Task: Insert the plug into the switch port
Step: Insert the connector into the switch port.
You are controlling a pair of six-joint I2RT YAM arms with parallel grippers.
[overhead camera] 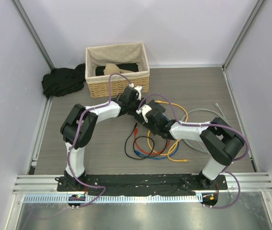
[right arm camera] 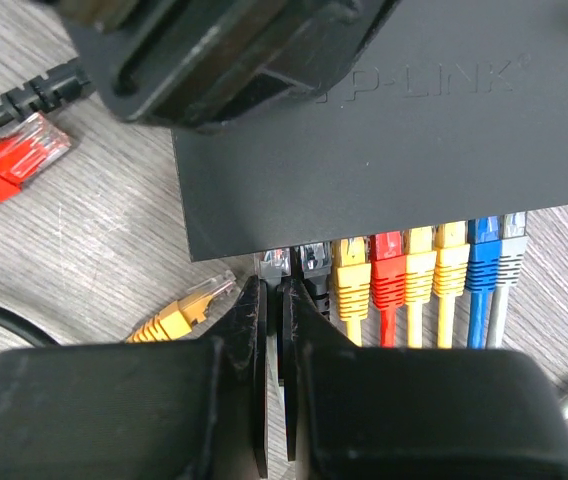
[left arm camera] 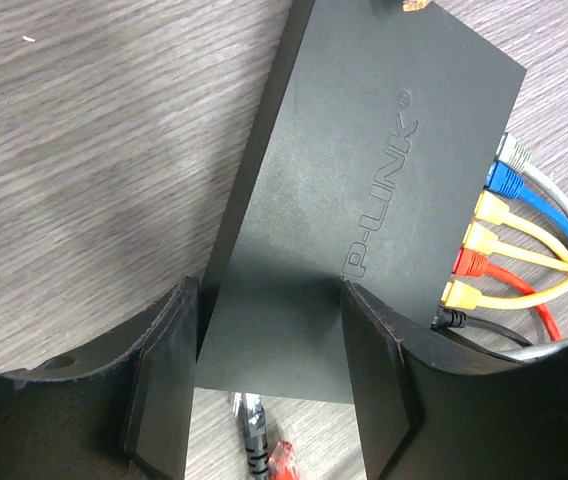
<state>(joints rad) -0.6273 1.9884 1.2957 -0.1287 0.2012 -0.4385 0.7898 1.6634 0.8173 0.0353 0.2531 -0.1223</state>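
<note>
Left gripper (left arm camera: 269, 298) clamps the switch (left arm camera: 364, 170) across its near end. Right gripper (right arm camera: 274, 300), pinched shut, sits just behind the grey plug (right arm camera: 272, 262) at the end port; I cannot tell if it holds the cable. I would push straight along the port with the switch braced.

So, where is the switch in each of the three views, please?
Top external: at the centre, hidden where the left arm and right arm meet.
Left wrist: the switch slants across the middle, its near end between the left gripper fingers.
Right wrist: it fills the upper half, port edge facing the right gripper.
Shared landmark: the coloured cables at its port edge.
</note>
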